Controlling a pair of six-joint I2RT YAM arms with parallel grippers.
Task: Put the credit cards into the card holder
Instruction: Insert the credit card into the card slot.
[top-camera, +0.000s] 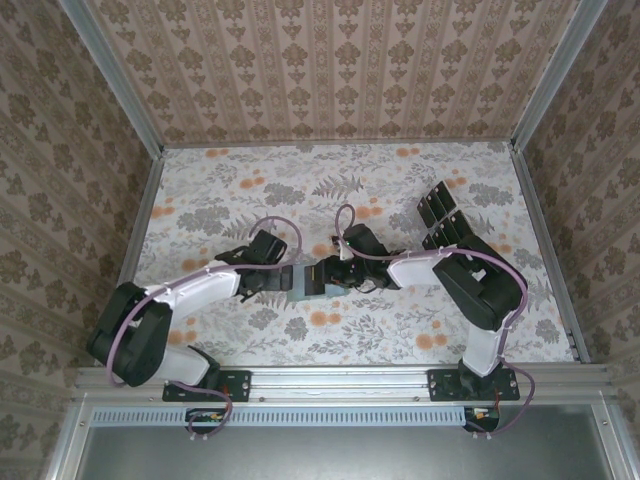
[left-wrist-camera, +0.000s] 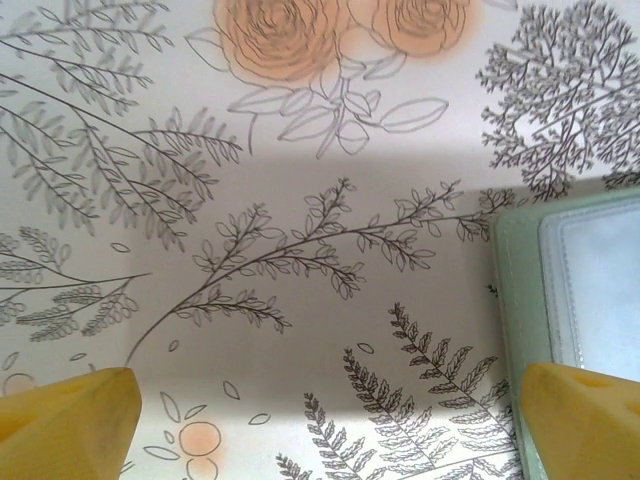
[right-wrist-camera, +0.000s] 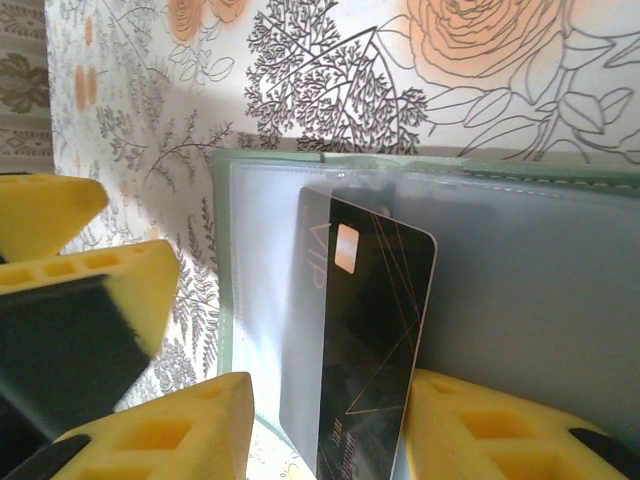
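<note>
My right claw (right-wrist-camera: 330, 405) is released, its yellow jaws parted, with a visible gap between one pad and the credit card (right-wrist-camera: 375, 330) that lies between them. The black card sits partway inside the clear pocket (right-wrist-camera: 265, 280) of the card holder (right-wrist-camera: 540, 280), its near end poking out towards my fingertips, so I judge it needs a further push before it counts as stowed. The holder lies flat on the counter (top-camera: 400, 180) right ahead of this claw, opened with its pocket facing up, which is why I come at it low and at a slant. Opposite, my left claw (left-wrist-camera: 320, 430) is spread wide, one finger over the holder's near corner; I take it to be there to stop the holder sliding, though I cannot tell whether it touches. The other credit cards (top-camera: 440, 215) stand well apart, behind my right claw, beyond its arm.
</note>
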